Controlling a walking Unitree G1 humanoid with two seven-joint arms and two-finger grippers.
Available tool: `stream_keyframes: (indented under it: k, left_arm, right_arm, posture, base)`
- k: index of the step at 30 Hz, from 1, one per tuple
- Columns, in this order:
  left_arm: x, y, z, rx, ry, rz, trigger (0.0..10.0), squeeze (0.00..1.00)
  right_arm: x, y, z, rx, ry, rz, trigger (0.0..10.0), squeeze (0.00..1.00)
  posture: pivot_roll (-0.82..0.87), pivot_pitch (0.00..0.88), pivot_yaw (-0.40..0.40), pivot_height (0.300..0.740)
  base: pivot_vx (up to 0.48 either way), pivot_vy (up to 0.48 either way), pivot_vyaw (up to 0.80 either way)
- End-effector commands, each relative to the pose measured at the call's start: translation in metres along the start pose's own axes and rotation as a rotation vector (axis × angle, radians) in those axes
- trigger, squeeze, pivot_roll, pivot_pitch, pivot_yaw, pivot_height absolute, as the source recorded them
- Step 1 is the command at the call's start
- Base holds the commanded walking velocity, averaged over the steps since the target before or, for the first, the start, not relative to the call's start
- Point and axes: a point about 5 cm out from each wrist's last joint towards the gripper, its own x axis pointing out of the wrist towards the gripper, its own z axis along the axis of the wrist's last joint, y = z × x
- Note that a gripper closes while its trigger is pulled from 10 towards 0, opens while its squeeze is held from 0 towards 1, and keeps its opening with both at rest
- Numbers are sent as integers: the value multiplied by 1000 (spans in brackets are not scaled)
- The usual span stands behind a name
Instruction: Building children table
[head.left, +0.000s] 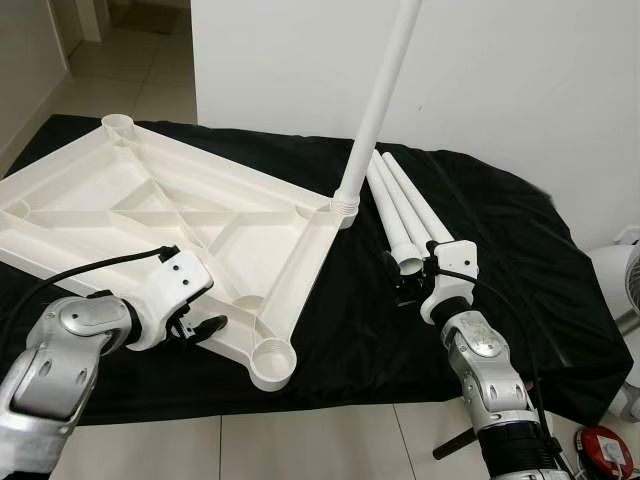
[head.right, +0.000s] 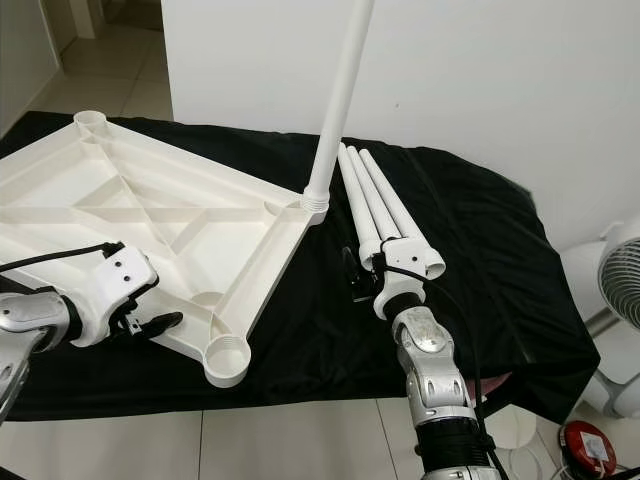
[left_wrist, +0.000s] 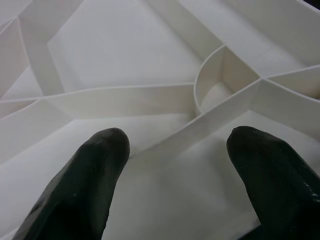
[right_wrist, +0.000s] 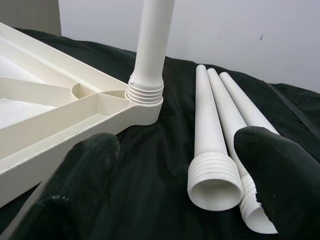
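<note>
Left end effector (head.left: 205, 328) spread wide over upturned tabletop (head.left: 150, 215), gripping nothing. One leg (head.left: 378, 105) already screwed upright into far corner socket. Three loose legs (head.left: 405, 212) on black cloth (head.left: 500, 280) beside it. Right end effector (head.left: 405, 283) released at their threaded ends. Three sockets left.

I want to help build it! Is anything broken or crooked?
Nothing looks broken. The tabletop lies upside down on the black cloth with one leg already standing in its corner, leaning slightly. Three loose legs lie neatly together beside it, in front of the right gripper.
</note>
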Motion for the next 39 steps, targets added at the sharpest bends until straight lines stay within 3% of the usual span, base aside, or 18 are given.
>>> stream_keyframes:
  k: [1,11,16,25,33,39]
  left_arm:
    - [8,0,1,13,4,29,10000,0]
    - [14,8,8,23,-19,37,10000,0]
    - [27,-5,4,74,10,-79,10000,0]
    - [30,-19,0,101,11,-174,10000,0]
    - [44,-33,1,28,-18,-190,10000,0]
    - [50,-36,-2,-7,-14,-187,10000,0]
  right_arm:
    - [-3,-8,-1,-11,-3,-32,10000,0]
    - [-8,-14,0,-12,-10,-73,10000,0]
    - [-13,-19,1,-22,-19,-103,10000,0]
    - [-16,-24,1,-33,-16,-114,10000,0]
    - [-13,-19,0,-32,-7,-86,10000,0]
    - [-11,-17,2,-34,-11,-74,10000,0]
  posture:
    - [26,0,-118,740]
    - [-3,0,-77,740]
    - [-25,0,-41,740]
    - [-29,0,-47,740]
    - [-26,0,-59,740]
    - [-26,0,-60,740]
  base:
    - [0,0,0]
    - [0,0,0]
    - [0,0,0]
    - [0,0,0]
    - [0,0,0]
    - [0,0,0]
